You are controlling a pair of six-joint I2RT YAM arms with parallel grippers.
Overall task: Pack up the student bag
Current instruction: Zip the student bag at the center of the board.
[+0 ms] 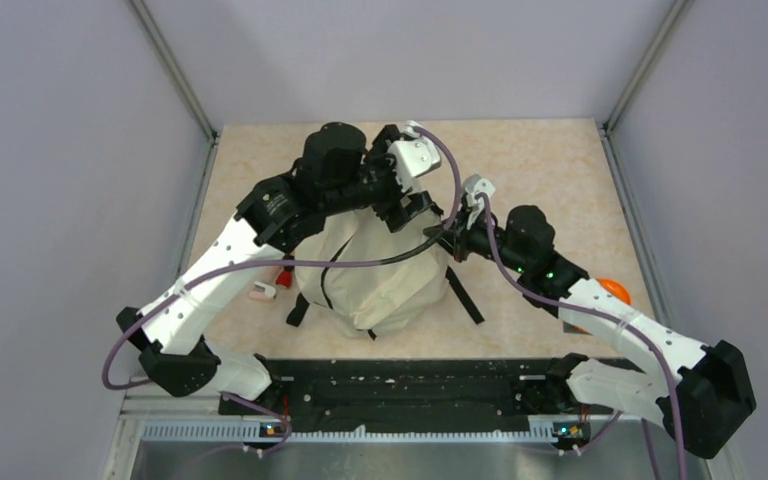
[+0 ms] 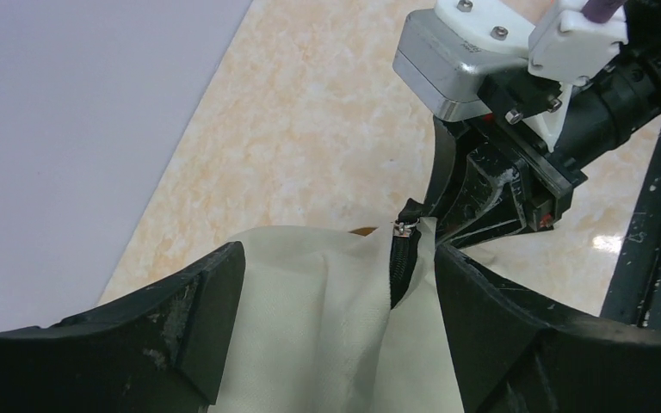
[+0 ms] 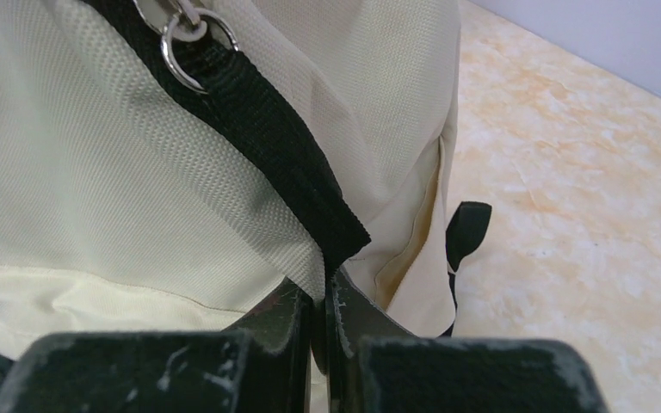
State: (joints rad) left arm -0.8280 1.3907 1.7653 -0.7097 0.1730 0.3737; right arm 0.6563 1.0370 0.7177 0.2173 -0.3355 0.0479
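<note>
The bag [image 1: 380,285] stands on the surface [image 1: 560,170] beneath the left tool [image 2: 336,292], which is spread wide over its cream top, with the zipper [image 2: 400,262] just inside one finger. The right tool [image 3: 323,301] is clenched on the strap [image 3: 267,129]. To work the zipper well, that pinch should be held taut while the left tool centres on the zipper before closing.

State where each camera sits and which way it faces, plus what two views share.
Top external: above and behind, looking down on the student bag; both arms show.
Left wrist: on the left arm, looking past the open left gripper at the bag's zipper.
Right wrist: looking past the right gripper, shut on the bag's black strap.
Shared: left wrist and top both show the right gripper.
</note>
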